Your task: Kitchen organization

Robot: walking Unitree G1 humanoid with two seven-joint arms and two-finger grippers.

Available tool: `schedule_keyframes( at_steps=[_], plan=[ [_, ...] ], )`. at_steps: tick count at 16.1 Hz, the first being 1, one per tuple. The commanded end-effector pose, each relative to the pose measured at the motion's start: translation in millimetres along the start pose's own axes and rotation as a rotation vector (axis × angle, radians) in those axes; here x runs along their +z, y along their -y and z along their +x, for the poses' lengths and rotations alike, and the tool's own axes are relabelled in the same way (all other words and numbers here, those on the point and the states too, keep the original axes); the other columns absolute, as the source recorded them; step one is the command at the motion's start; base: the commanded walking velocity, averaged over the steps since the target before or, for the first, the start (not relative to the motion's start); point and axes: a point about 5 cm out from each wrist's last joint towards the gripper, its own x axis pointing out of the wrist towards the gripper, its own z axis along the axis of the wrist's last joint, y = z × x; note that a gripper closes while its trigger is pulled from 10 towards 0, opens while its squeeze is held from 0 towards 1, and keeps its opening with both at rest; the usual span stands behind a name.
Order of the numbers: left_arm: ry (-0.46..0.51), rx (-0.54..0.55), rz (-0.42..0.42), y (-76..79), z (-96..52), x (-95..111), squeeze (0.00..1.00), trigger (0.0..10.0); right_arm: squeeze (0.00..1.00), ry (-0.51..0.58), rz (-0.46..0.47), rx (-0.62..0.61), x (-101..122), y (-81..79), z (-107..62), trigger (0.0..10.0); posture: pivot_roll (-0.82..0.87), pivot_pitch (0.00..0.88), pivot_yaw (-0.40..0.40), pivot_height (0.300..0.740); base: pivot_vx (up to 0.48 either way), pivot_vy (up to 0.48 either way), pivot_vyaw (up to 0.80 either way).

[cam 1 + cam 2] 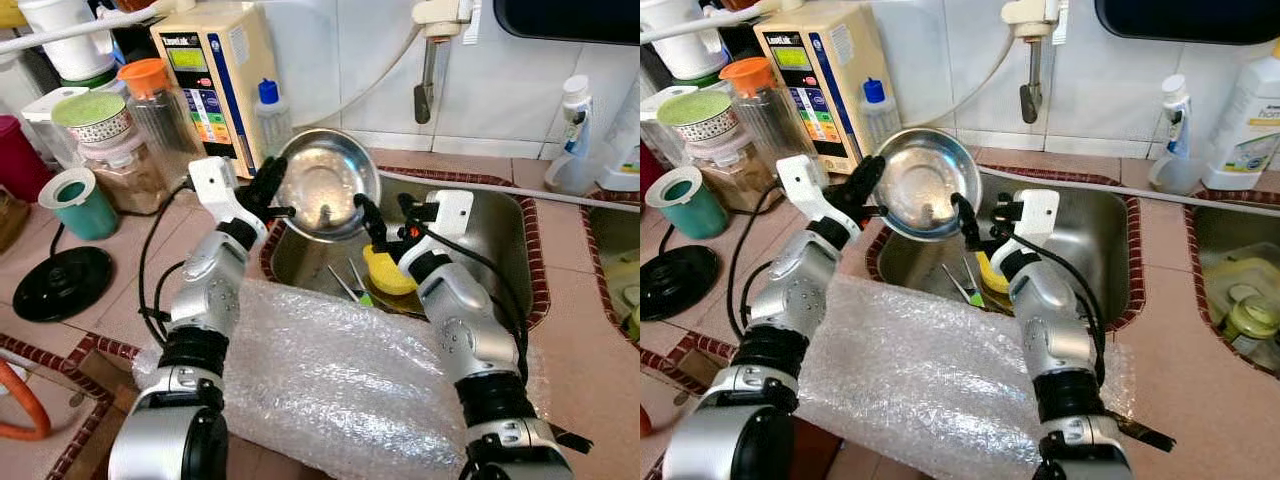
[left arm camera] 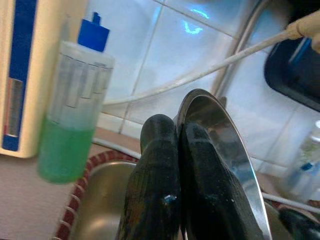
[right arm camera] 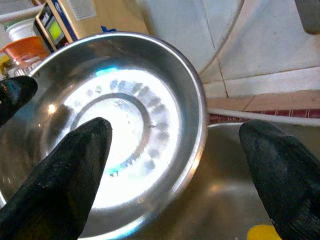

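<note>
The left claw point(image 1: 268, 190) pinched the steel bowl point(image 1: 325, 183) by its rim, tilted on edge above the sink point(image 1: 500, 235); the right claw point(image 3: 175, 170), spread wide, faced its hollow, nearly touching.

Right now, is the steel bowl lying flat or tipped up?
Tipped up: the steel bowl stands on edge above the sink, rim pinched by the left end effector.

Steel bowls: I count one point(image 1: 325, 183)
Yellow sponges: one point(image 1: 385, 272)
Blue-capped bottles: one point(image 1: 271, 115)
Teal cups: one point(image 1: 78, 203)
Bubble-wrap sheets: one point(image 1: 330, 380)
Grippers: two, left point(image 1: 268, 190), right point(image 1: 385, 222)
</note>
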Motion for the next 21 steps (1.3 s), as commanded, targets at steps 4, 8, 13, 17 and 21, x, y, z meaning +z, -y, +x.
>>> schedule_keyframes(
  at_steps=[4,8,13,17,21],
  plan=[
    [0.023,-0.107,-0.040,17.6,-1.2,6.1,0.00,0.0,0.00,-0.006,0.013,-0.048,0.2,2.1,9.3,10.0,0.11,0.000,0.144,0.740,0.000,0.000,0.00],
    [0.006,-0.115,-0.050,19.6,-4.8,6.7,0.00,0.0,0.00,0.001,0.097,-0.069,-1.3,5.6,12.8,0.0,0.11,0.000,0.146,0.740,0.000,0.000,0.00],
    [0.001,-0.106,-0.042,17.8,-6.3,8.2,0.00,0.0,0.00,-0.004,0.099,-0.085,-3.0,9.5,12.2,0.0,0.11,0.000,0.146,0.740,0.000,0.000,0.00],
    [-0.009,-0.096,-0.035,17.0,-8.1,6.2,0.00,0.0,0.00,-0.004,0.112,-0.084,-2.7,10.2,12.0,0.0,0.11,0.000,0.150,0.740,0.000,0.000,0.00],
    [-0.022,-0.089,-0.029,15.8,-8.5,4.6,0.00,0.0,0.00,0.006,0.117,-0.086,-1.1,10.7,12.3,0.0,0.10,0.000,0.150,0.740,0.000,0.000,0.00]
  ],
)
